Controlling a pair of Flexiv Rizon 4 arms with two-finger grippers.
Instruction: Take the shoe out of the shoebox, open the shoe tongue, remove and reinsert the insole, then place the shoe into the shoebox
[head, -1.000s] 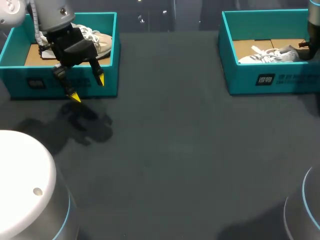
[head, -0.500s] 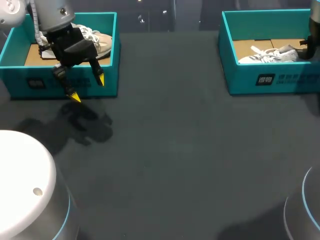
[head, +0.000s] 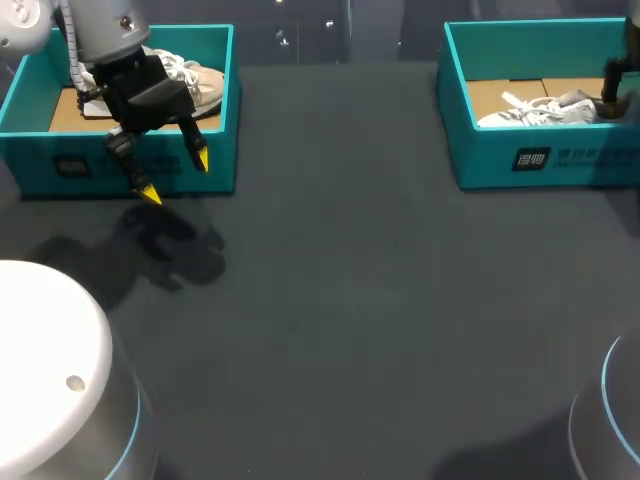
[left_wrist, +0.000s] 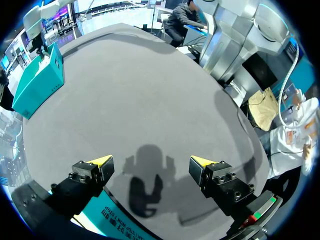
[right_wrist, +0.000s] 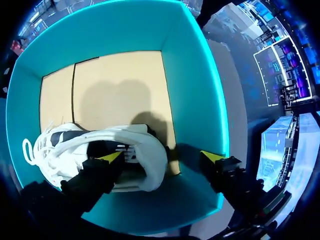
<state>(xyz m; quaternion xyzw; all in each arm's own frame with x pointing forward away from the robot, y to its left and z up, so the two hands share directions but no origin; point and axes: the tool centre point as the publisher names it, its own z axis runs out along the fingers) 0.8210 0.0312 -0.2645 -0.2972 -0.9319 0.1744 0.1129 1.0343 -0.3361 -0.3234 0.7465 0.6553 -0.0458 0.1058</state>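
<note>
The white lace-up shoe (head: 535, 110) lies on the tan cardboard floor of the teal rectangular shoebox (head: 500, 160). The right gripper (right_wrist: 161, 156) has its fingers spread, one yellow tip at the shoe's dark opening and the other beside the heel. The left gripper (head: 176, 176), fingers also spread, hovers above the dark matte worktop (head: 350, 300).

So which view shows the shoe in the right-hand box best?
Right wrist view: white shoe lies close beneath the open right gripper. Head view shows it low behind the box wall; left wrist view misses it.
</note>
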